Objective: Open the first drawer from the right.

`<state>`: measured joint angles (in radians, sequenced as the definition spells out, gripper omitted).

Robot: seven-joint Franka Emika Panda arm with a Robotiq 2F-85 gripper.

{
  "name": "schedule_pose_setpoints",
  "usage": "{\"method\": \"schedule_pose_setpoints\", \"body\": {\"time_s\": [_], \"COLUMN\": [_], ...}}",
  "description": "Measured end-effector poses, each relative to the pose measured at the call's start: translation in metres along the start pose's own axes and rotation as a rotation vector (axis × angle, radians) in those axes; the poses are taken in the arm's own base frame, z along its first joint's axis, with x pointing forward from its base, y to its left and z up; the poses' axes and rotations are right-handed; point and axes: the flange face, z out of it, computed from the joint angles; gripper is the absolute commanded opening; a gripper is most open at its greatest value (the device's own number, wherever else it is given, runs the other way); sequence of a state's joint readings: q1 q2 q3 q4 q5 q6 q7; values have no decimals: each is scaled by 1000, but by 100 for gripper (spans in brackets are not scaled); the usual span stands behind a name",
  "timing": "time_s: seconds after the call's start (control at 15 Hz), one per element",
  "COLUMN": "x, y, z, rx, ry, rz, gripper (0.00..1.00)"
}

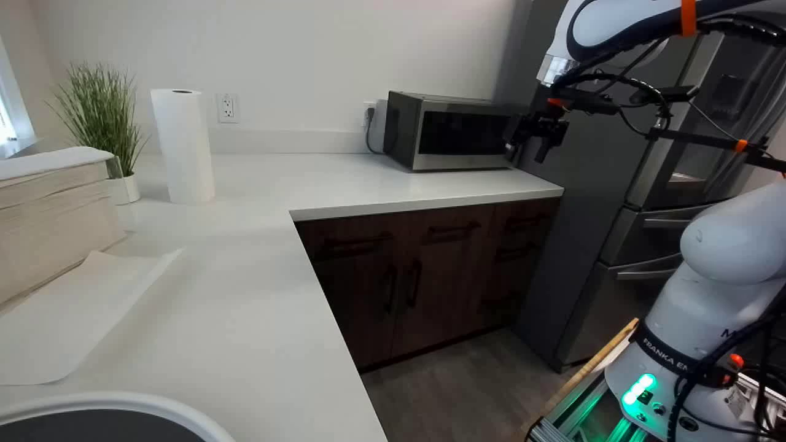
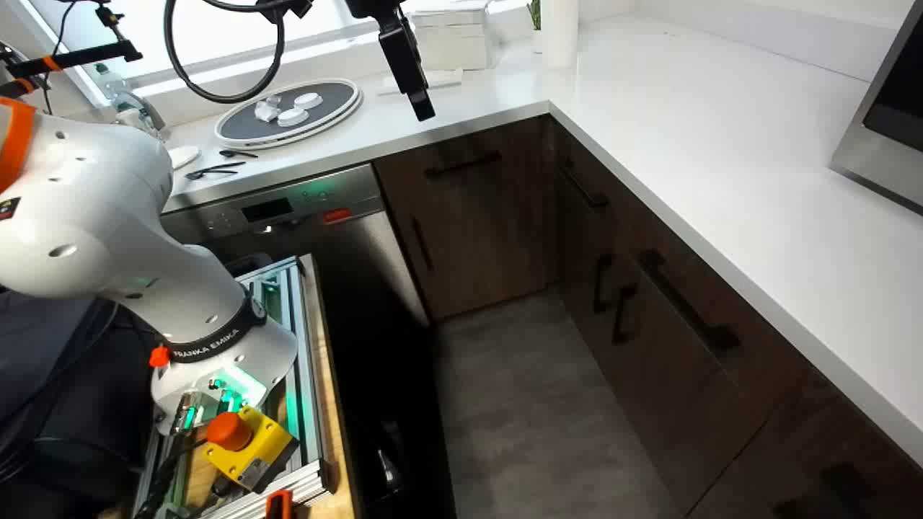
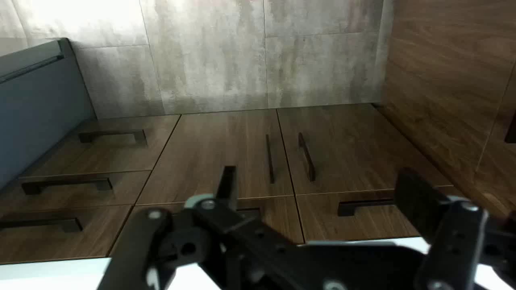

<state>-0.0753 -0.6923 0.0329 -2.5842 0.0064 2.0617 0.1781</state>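
Observation:
The dark brown drawer nearest the fridge, the top one of a stack, is shut in an exterior view [image 1: 525, 221]. Its black bar handle shows at the lower left of the wrist view [image 3: 40, 224], where the picture stands upside down. Two more shut drawers [image 3: 68, 183] belong to the same stack. My black gripper [image 1: 527, 147] is raised in front of the microwave, apart from every handle. In the wrist view the gripper [image 3: 320, 177] has its fingers wide apart with nothing between them. An exterior view shows a finger of it [image 2: 418, 101] above the cabinets.
Two more top drawers [image 1: 356, 244] [image 1: 453, 232] with doors below stand left of the stack. The white countertop [image 1: 258, 307] overhangs them. A microwave [image 1: 460, 132] sits on it beside the grey fridge [image 1: 565, 202]. A dishwasher [image 2: 310, 223] and another cabinet [image 2: 469, 216] line the adjoining side.

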Motion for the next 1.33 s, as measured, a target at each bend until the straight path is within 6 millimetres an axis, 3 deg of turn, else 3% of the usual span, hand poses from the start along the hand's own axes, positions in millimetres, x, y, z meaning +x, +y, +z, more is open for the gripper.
{"method": "schedule_pose_setpoints", "body": {"time_s": [0.73, 1.0, 1.33], "x": [8, 39, 72], "y": [1, 7, 18], "z": [6, 48, 135], "rx": [10, 28, 25], "ry": [17, 75, 109], "rz": [-13, -54, -80], "gripper": [100, 100, 100]}}
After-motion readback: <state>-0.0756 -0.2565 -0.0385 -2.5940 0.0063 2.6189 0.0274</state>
